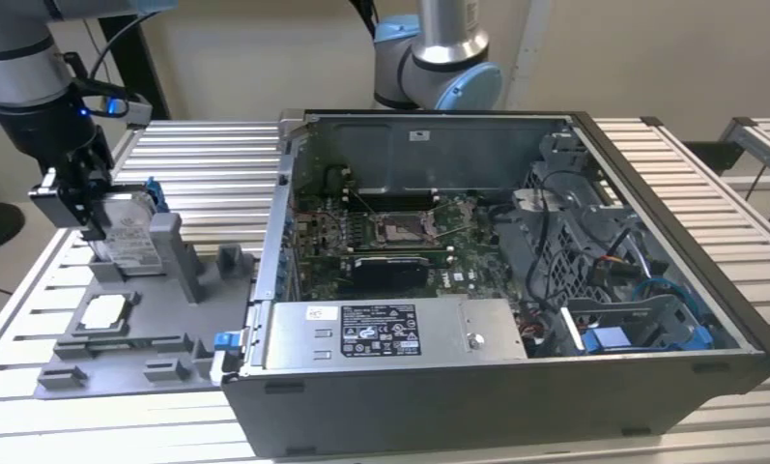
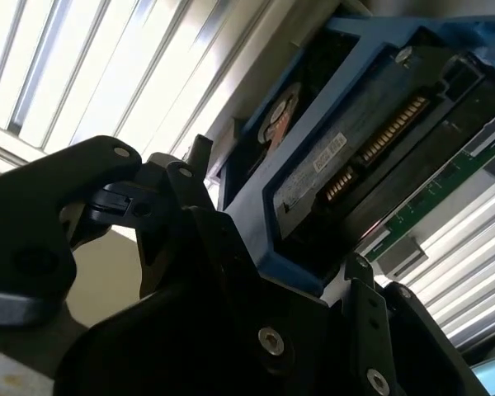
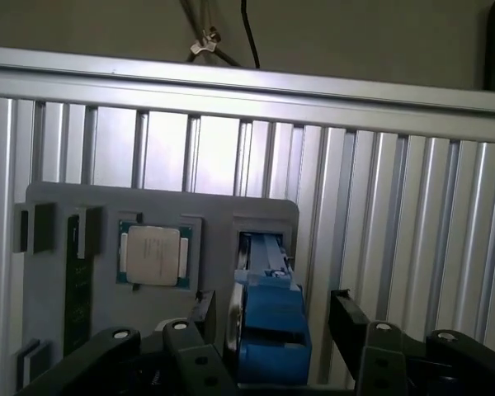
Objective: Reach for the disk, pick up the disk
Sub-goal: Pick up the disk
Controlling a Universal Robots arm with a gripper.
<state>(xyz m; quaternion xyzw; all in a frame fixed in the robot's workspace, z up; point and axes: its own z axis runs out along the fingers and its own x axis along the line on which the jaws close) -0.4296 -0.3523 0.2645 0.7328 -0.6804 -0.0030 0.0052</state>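
Gripper (image 3: 272, 299) fingers (image 3: 205, 305) stand apart, straddling the disk (image 3: 269, 346), upright in the grey holder (image 1: 153, 333) at the exterior view's left; I see its label half hidden behind the gripper there.

Claw (image 1: 91, 208): upper left of the exterior view, jaws spread either side of the disk (image 1: 129, 232); the first wrist view shows a gap on each side.
Above the disk: taken up by the arm (image 1: 30, 87).
Holder (image 1: 165, 246): gray posts just beside the disk on the exterior view's right; tight there.
Desk (image 1: 204, 159): bare slats between holder and case, left of centre; open room.
Case (image 1: 488, 411): tall walls across centre and right; blocks passage that way.
Chip (image 1: 106, 311): lies low at lower left; room above it.
Second arm (image 1: 437, 58): top centre, behind the case.
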